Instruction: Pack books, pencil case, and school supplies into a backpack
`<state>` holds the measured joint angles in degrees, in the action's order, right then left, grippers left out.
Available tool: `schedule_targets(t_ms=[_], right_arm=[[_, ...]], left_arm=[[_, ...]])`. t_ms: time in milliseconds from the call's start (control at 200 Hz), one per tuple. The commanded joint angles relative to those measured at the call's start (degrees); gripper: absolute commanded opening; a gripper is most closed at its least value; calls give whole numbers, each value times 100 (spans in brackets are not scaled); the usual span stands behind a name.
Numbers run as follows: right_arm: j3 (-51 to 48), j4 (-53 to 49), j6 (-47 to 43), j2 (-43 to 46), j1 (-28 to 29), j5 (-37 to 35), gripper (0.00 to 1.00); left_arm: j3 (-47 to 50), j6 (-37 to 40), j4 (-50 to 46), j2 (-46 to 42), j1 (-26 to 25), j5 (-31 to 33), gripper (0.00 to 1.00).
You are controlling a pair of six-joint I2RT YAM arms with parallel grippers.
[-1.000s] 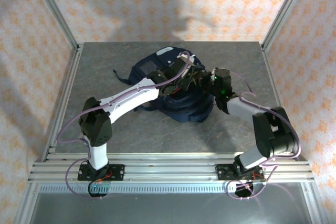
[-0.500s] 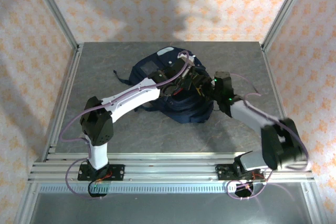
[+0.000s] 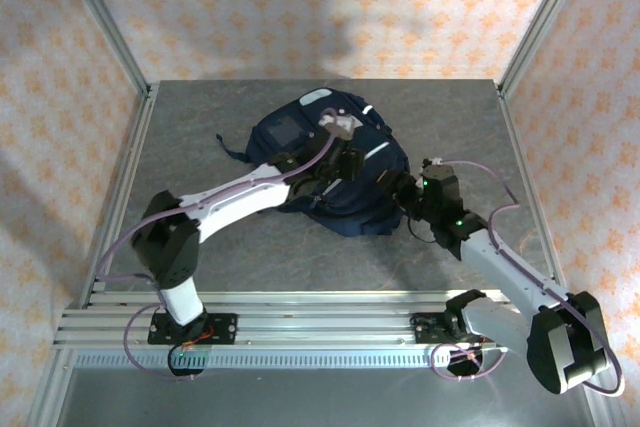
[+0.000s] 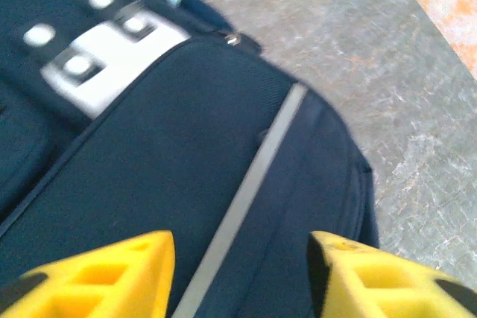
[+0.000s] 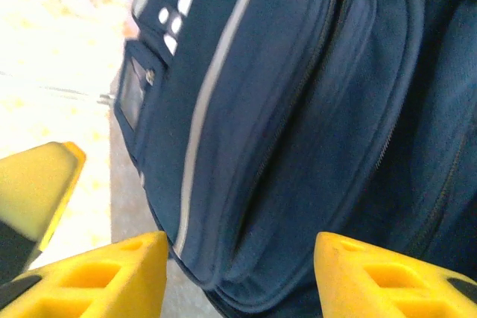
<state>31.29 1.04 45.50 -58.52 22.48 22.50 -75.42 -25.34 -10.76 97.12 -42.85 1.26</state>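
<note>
Your large navy blue fabric backpack point(image 3: 358, 209) lies flat on the grey speckled desk point(image 3: 250, 257), centre to upper middle of the overhead frame, white and light-blue patches toward the top. Your left end effector point(image 3: 345, 157) sits over the pack's middle; in its wrist view the yellow fingers point(image 4: 97, 273) stand apart at the bottom edge, with navy fabric and the grey stripe point(image 4: 246, 184) showing between them and nothing clamped. Your right end effector point(image 3: 393, 185) is at the pack's right edge, fingers point(image 5: 380, 277) likewise apart and gripping nothing, facing the pack's side.
</note>
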Motion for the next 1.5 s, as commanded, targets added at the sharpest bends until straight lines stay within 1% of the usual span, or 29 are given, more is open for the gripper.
schedule_targets(t_ms=[0, 60, 150, 210, 330, 455, 641, 681, 741, 756, 806, 866, 961, 1041, 1216, 1321, 1407, 1497], right_arm=[[-17, 17, -330, 120, 243, 28, 53], [-13, 77, -426, 155, 386, 78, 53], [21, 174, -510, 166, 586, 68, 53], [70, 204, -541, 132, 689, 60, 53], [175, 173, -568, 70, 857, -23, 53], [150, 178, -559, 82, 924, -35, 51], [49, 187, -524, 179, 934, -94, 50], [44, 191, -524, 183, 934, -97, 50], [44, 208, -537, 159, 934, -80, 50], [45, 208, -541, 143, 934, -73, 49], [47, 196, -571, 99, 942, -66, 49], [48, 162, -606, 35, 956, -70, 48], [75, 95, -677, -81, 1064, -132, 45], [171, 17, -766, -209, 1262, -298, 43], [573, -81, -926, -571, 1688, -787, 43], [912, -191, -1011, -874, 1899, -1185, 47], [1194, -274, -1068, -1198, 2069, -1491, 46], [1380, -210, -1051, -1457, 2145, -1563, 45]], left_arm=[[861, -629, 654, -754, 430, -44, 58], [1296, -788, 760, -931, 708, -181, 59], [1778, -1153, 1144, -964, 1163, -843, 62], [1889, -1231, 1332, -862, 1331, -1062, 62], [1704, -1152, 1458, -518, 1401, -1227, 62], [1492, -1227, 1611, -78, 1519, -1636, 62], [1365, -1297, 1618, 281, 1525, -1916, 58], [1408, -1360, 1681, 338, 1524, -1979, 54], [1482, -1471, 1876, 398, 1525, -2146, 41], [1484, -1498, 1920, 410, 1519, -2182, 36], [1479, -1571, 2009, 439, 1519, -2288, 16], [1428, -1648, 2073, 432, 1525, -2377, 0], [1311, -1802, 2110, 321, 1534, -2438, 0], [1332, -2185, 2410, 160, 1575, -2623, 0], [1262, -2820, 2793, -129, 1625, -2536, 0], [1282, -3132, 3008, -256, 1625, -2559, 0], [1303, -3320, 3151, -321, 1631, -2582, 0], [1323, -3443, 3250, -378, 1628, -2583, 0]])
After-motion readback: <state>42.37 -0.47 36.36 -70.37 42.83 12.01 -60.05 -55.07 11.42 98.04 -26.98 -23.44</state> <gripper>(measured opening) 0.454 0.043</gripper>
